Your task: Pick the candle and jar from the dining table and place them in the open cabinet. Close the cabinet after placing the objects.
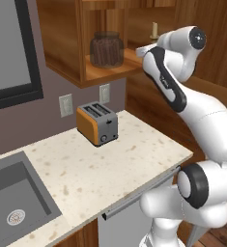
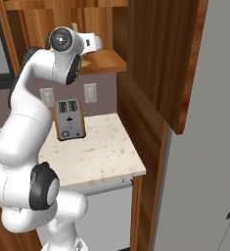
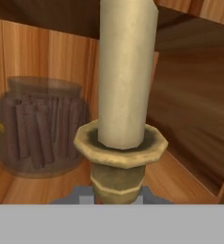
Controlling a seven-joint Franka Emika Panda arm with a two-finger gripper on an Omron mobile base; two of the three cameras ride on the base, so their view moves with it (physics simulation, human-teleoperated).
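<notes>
The cream candle [image 3: 127, 71] on its brass holder fills the hand view, upright, with my gripper [image 3: 117, 198] shut on the holder's stem. It is inside the open reddish-brown cabinet [image 1: 105, 72], to the right of the jar. Its base is hidden, so I cannot tell if it rests on the shelf. The glass jar [image 1: 106, 49] with dark sticks stands on the cabinet shelf, also seen behind the candle as the jar [image 3: 39, 128]. The candle's top [image 1: 154, 30] shows above my hand. The cabinet door [image 2: 155, 59] stands open to the right. The dining table is out of view.
An orange toaster [image 1: 98, 123] stands on the speckled counter [image 1: 115, 164] below the cabinet, with a sink [image 1: 13, 202] at the left. Wall outlets [image 1: 65, 104] sit behind the toaster. A tall grey panel [image 2: 204, 147] lies right of the open door.
</notes>
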